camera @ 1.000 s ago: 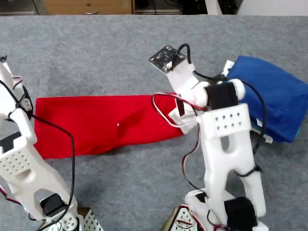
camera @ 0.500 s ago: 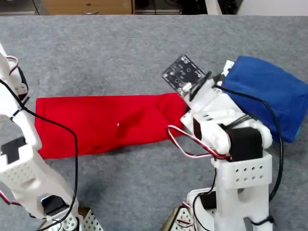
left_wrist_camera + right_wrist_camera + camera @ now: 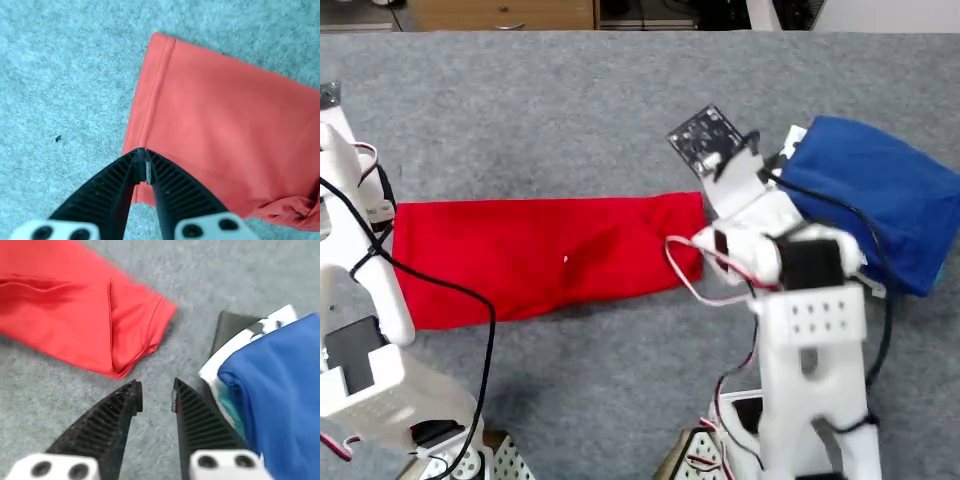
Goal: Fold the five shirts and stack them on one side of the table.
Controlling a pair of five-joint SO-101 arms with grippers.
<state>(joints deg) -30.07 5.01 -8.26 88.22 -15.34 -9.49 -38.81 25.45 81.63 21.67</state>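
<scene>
Left gripper [image 3: 144, 162]: closed, and its tips meet right over the hem at the left end of the red shirt [image 3: 540, 255]. No cloth is visibly pinched.
Right gripper [image 3: 157, 390]: jaws a little apart and holding nothing, above bare tabletop [image 3: 520, 110] between the shirt's right end and the stack [image 3: 880, 195].
Just changed: the right arm has come off the shirt's right end and swung towards the stack, and the left arm has shifted at the far left. The shirt has stayed a long flat strip.
Meaning: likely a repositioning of the arms. The lengthwise fold looks done and the crosswise folds are still to come.
Edges: both short ends of the shirt lie exposed and reachable. The right end sits near the blue-topped stack but apart from it.
Open room: there is wide grey tabletop beyond the shirt, with less room on the near side by the arm bases.
</scene>
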